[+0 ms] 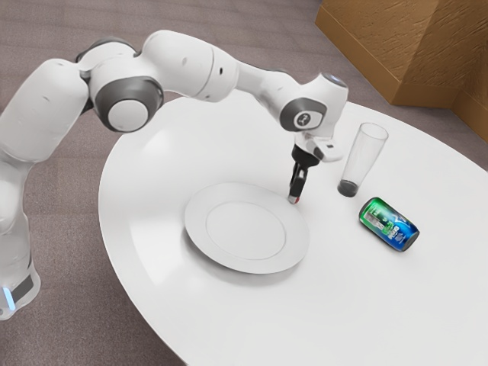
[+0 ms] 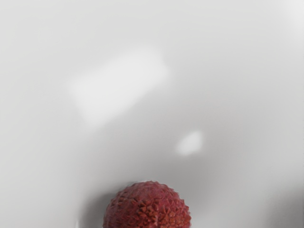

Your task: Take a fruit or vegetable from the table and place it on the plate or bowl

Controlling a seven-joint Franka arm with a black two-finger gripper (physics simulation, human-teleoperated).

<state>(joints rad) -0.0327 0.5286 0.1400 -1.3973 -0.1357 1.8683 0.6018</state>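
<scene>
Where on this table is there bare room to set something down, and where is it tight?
The plate is bare, and so is the table to the exterior view's left of it and below it. It is crowded between the plate rim, glass and can, where the gripper is at the lychee.

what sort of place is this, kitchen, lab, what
Probably a simulated dining or living room, not a lab: a round white table set with a plate, a drinking glass and a drink can, standing on grey carpet beside wooden furniture.
</scene>
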